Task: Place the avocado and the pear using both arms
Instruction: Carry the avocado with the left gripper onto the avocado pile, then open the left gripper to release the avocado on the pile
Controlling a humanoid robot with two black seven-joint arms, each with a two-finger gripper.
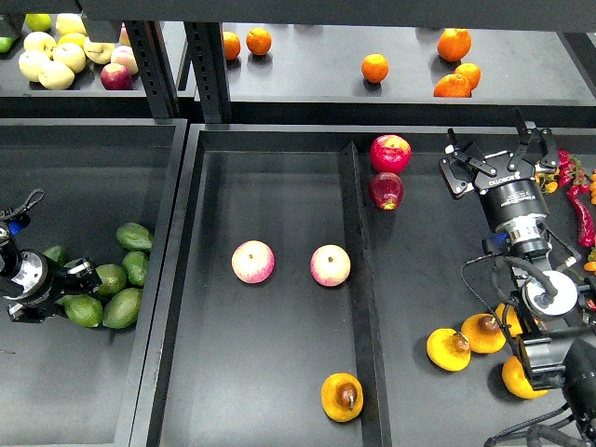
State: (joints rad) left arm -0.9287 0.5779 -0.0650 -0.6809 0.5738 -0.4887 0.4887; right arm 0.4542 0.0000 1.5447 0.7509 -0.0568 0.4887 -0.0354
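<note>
Several green avocados (pixel 123 307) lie in a pile in the left tray. My left gripper (pixel 82 279) is low at the pile's left edge, touching or nearly touching one avocado (pixel 110 277); its fingers are dark and I cannot tell them apart. One yellow-orange pear (pixel 342 397) with a brown blotch lies at the front of the middle tray. More pears (pixel 449 349) lie in the right tray beside my right arm. My right gripper (pixel 498 156) is wide open and empty, held above the back of the right tray, far from the pears.
Two pink-yellow apples (pixel 253 262) (pixel 330 265) lie in the middle tray. Two red apples (pixel 390 153) sit just right of the divider (pixel 358 279). Red chillies (pixel 579 209) lie at the right edge. The back shelf holds oranges (pixel 374 67) and pale apples (pixel 56 56).
</note>
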